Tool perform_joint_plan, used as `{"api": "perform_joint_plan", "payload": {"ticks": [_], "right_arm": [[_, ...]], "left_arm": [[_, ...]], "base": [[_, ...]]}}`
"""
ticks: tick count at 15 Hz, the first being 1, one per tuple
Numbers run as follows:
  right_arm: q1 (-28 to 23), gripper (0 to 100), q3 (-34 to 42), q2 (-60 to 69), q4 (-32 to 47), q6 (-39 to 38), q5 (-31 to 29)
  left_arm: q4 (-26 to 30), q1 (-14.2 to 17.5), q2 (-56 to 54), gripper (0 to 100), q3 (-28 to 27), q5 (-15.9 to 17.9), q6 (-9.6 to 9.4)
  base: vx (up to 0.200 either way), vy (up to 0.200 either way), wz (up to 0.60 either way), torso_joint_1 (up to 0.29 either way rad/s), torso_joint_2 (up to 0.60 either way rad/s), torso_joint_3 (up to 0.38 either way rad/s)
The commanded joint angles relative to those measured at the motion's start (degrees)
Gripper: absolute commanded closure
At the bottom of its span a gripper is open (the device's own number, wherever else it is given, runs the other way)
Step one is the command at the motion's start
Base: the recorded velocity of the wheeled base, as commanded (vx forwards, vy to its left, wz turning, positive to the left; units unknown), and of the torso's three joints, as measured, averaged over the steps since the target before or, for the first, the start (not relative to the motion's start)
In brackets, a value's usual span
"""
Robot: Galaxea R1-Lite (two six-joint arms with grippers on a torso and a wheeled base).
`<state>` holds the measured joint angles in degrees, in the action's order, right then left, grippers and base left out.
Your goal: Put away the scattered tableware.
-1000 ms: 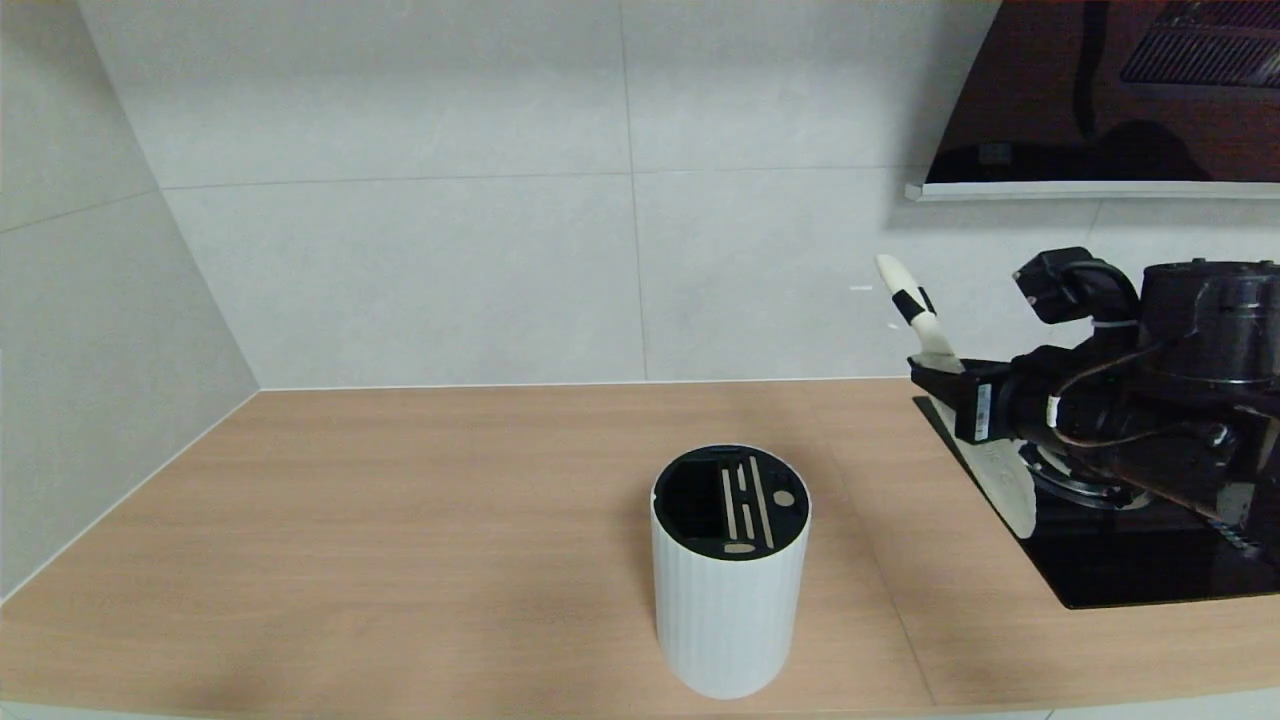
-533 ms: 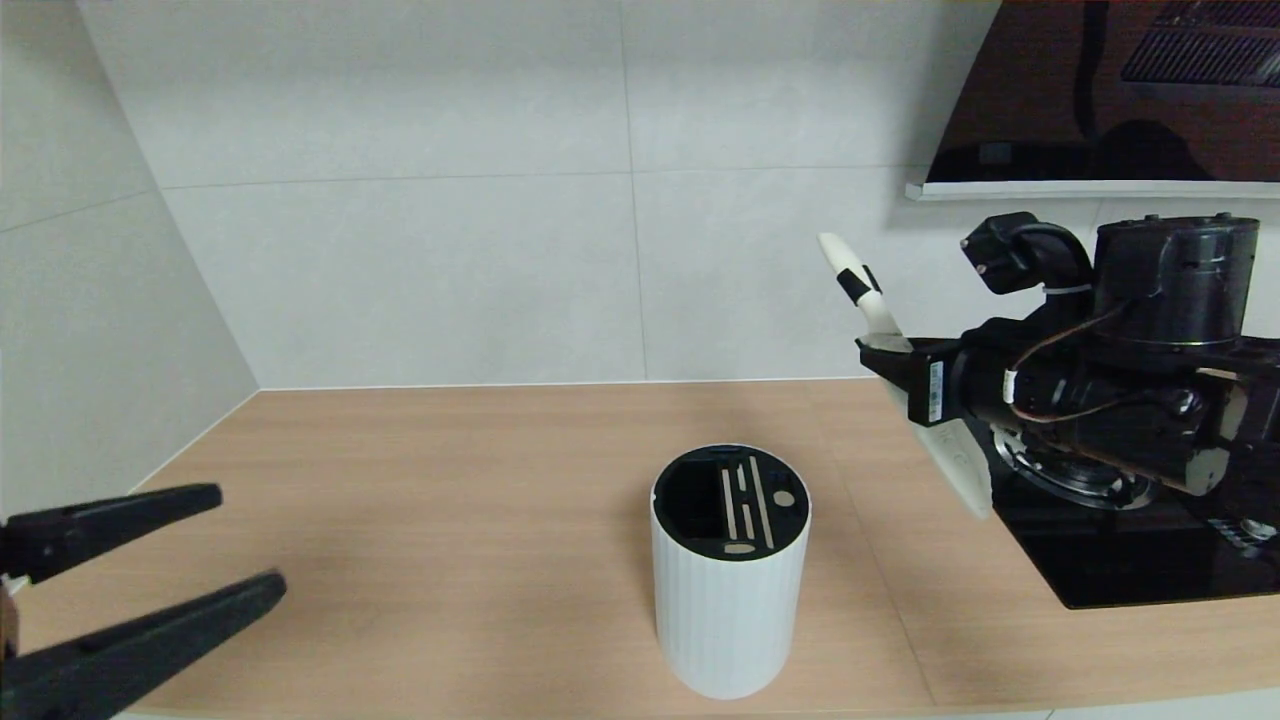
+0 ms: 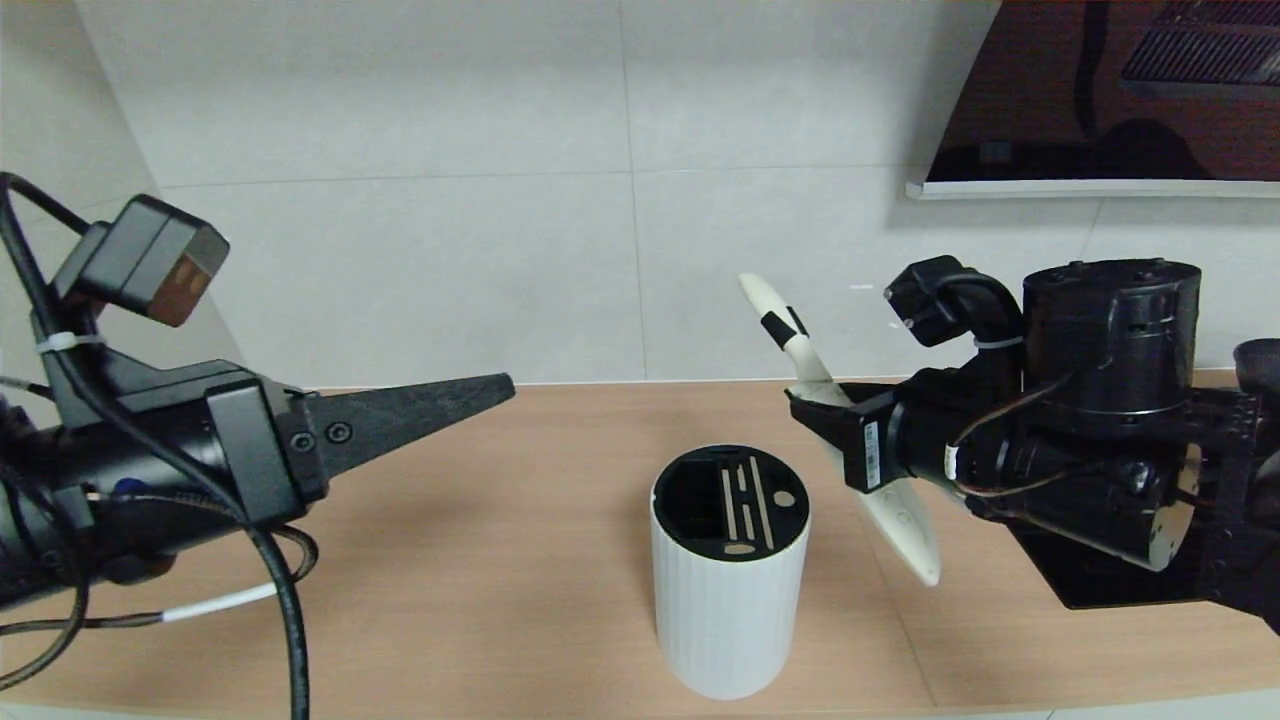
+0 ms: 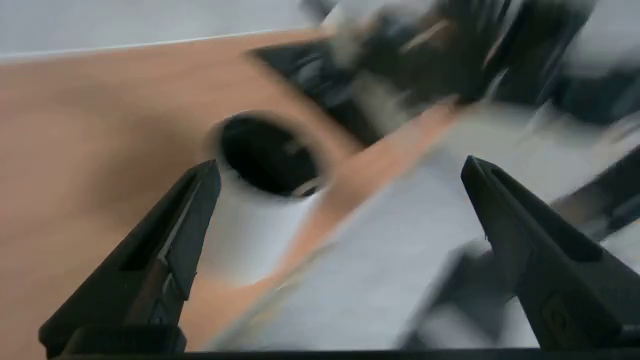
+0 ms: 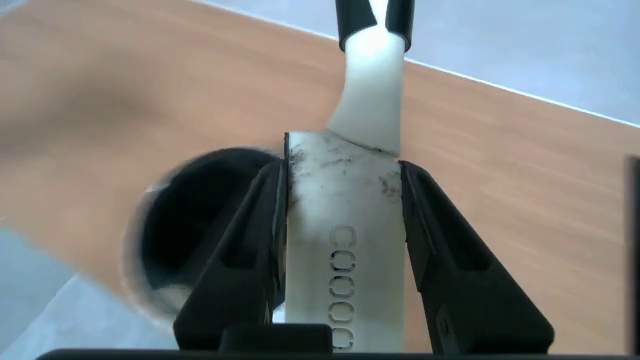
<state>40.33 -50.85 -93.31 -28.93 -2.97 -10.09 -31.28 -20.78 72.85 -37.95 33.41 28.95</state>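
A white ribbed holder [image 3: 729, 600] with a black slotted top stands upright near the front of the wooden counter [image 3: 480, 580]. My right gripper [image 3: 835, 425] is shut on a white spatula [image 3: 905, 525] with a black band on its handle. The spatula is tilted, handle up and blade down, just right of the holder. In the right wrist view the spatula [image 5: 345, 250] sits between my right gripper's [image 5: 343, 170] fingers, with the holder [image 5: 190, 240] below and to one side. My left gripper [image 3: 480, 392] hangs left of the holder, pointing at it. In the left wrist view my left gripper [image 4: 340, 170] is wide open around nothing, the holder [image 4: 260, 190] ahead.
A black cooktop [image 3: 1110, 575] lies on the counter at the right, under my right arm. A dark range hood [image 3: 1100, 90] hangs on the tiled wall above it. The counter's front edge runs just before the holder.
My left arm has swung in from the lower left toward the holder. My right gripper has carried the spatula leftward, off the cooktop, to beside the holder.
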Motion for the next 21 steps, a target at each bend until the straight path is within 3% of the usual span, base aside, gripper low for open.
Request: {"api": "perform_joint_plan", "payload": {"ticks": [1, 5, 6, 8, 9, 12, 15, 19, 21], "right_arm": [[3.8, 100, 0.8, 0.8, 0.0, 0.0, -2.2], [6.0, 100, 0.9, 1.3, -0.3, -0.2, -3.9], [6.3, 100, 0.8, 1.3, -0.3, -1.5, -3.8], [7.1, 100, 0.1, 1.1, -0.3, -4.4, -3.4], [7.7, 100, -0.1, 0.9, -0.3, -4.8, -3.3], [10.1, 100, -0.7, -0.1, -0.3, -7.1, -3.2], [12.2, 100, -1.0, -0.6, -1.0, -8.8, -3.1], [13.5, 100, -0.4, -2.4, -2.8, -9.2, -2.0], [14.4, 100, -0.3, -2.4, -2.8, -10.1, -2.0]], "left_arm": [[-1.8, -1.4, 4.5, 0, 0.7, 0.0, 1.72], [-6.4, -3.6, 7.8, 0, 0.8, -0.9, 2.25], [-9.9, -4.4, 9.4, 0, 0.7, -2.3, 3.74], [-17.7, -7.2, 12.5, 0, 0.3, -7.2, 8.93], [-20.4, -8.8, 13.9, 0, 0.3, -8.6, 9.98], [-22.3, -10.7, 17.0, 0, -0.2, -9.7, 11.04], [-23.2, -11.3, 18.6, 0, -1.5, -9.7, 16.31], [-27.6, -12.9, 22.9, 0, -0.8, -10.5, 16.49], [-29.4, -14.3, 25.6, 0, -1.2, -13.7, 16.40]], "base": [[0.000, 0.000, 0.00, 0.000, 0.00, 0.000], [0.000, 0.000, 0.00, 0.000, 0.00, 0.000], [0.000, 0.000, 0.00, 0.000, 0.00, 0.000], [0.000, 0.000, 0.00, 0.000, 0.00, 0.000], [0.000, 0.000, 0.00, 0.000, 0.00, 0.000], [0.000, 0.000, 0.00, 0.000, 0.00, 0.000], [0.000, 0.000, 0.00, 0.000, 0.00, 0.000], [0.000, 0.000, 0.00, 0.000, 0.00, 0.000], [0.000, 0.000, 0.00, 0.000, 0.00, 0.000]]}}
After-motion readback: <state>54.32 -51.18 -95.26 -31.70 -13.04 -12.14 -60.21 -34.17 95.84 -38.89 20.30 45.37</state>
